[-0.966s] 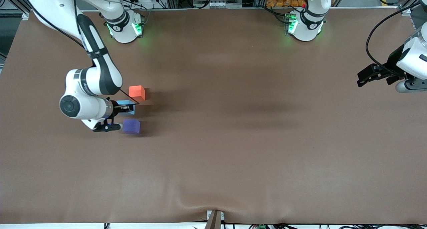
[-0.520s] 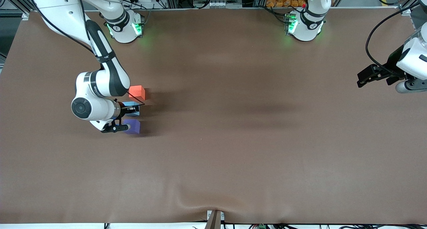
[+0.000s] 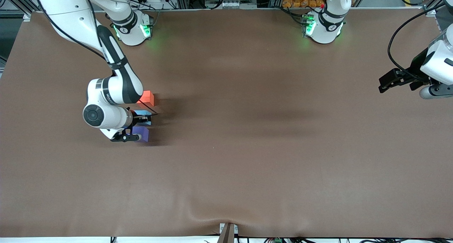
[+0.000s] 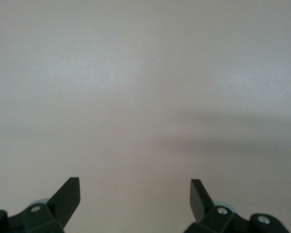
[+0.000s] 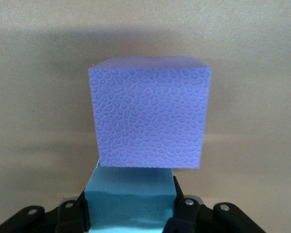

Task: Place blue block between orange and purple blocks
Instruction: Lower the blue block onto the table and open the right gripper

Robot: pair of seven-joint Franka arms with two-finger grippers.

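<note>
At the left of the front frame, a little above its middle, the right gripper [image 3: 143, 119] has the blue block [image 3: 143, 113] pinched between its fingers, low over the brown table [image 3: 247, 147], in the gap between the orange block [image 3: 148, 97] above it in the frame and the purple block [image 3: 142, 133] below it; I take it the arm is holding the cube there because that gap is exactly where the task wants it. In the right wrist view the blue block [image 5: 131, 196] sits at the bottom centre with the black fingers [image 5: 182, 211] closed against its sides, and the purple block [image 5: 150, 111] fills the middle of that frame, looking to be just beside the blue one, though I cannot tell whether they touch. From the front the three cubes form a short column, the blue one partly hidden by the wrist. Whether the blue block already rests on the cloth I cannot say. The left gripper [image 3: 396, 79] waits at the right edge of the front frame, and its wrist view shows the left gripper [image 4: 135, 194] with its jaws spread wide over bare table, holding nothing; it looks parked out of the way so the right arm can work alone
</note>
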